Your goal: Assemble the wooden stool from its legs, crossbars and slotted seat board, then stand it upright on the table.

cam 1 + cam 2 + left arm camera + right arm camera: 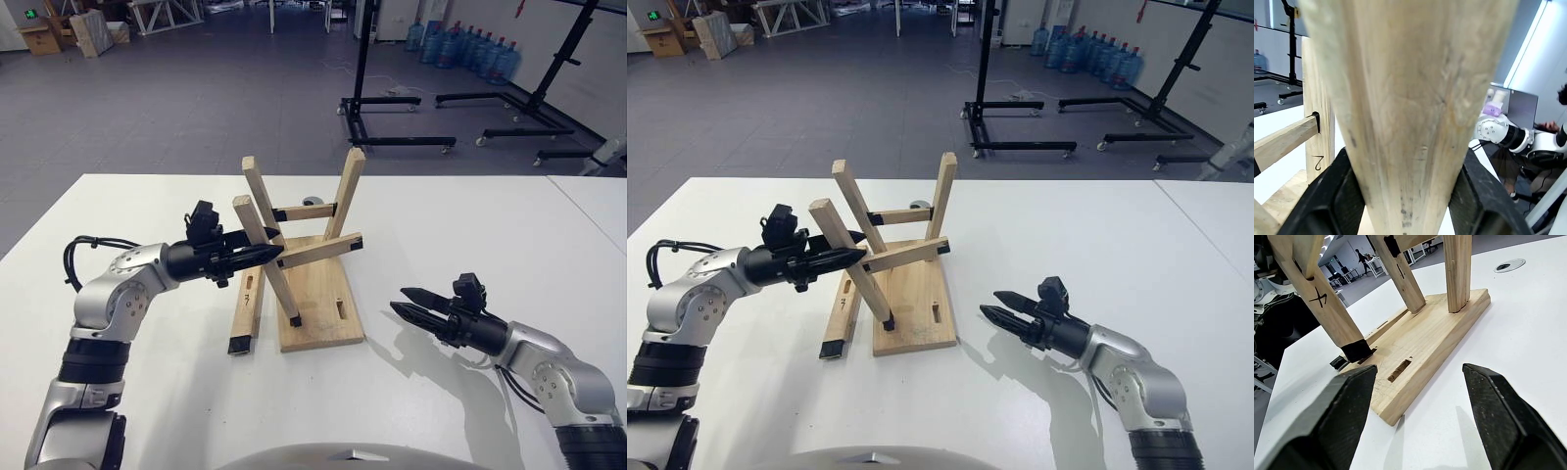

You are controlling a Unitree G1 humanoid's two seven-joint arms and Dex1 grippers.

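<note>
The slotted seat board (321, 315) lies flat at the middle of the white table (470, 225). Several wooden legs rise from it at slants, with two crossbars (318, 250), one of them free at one end. Two legs stand at the board's far end. My left gripper (272, 254) is shut on a tilted leg (1410, 122) at the left side of the frame, above the board. My right gripper (404, 301) hovers open just over the table, right of the board, fingertips pointing at it. In the right wrist view an open slot (1399, 370) shows in the board (1440, 328) between the spread fingers (1347, 416).
A round cable port (1510, 265) sits in the table behind the stool. Black cables (83, 247) loop beside my left arm. A second table (598, 201) adjoins on the right. Black wheeled frames (392, 122) stand on the floor beyond.
</note>
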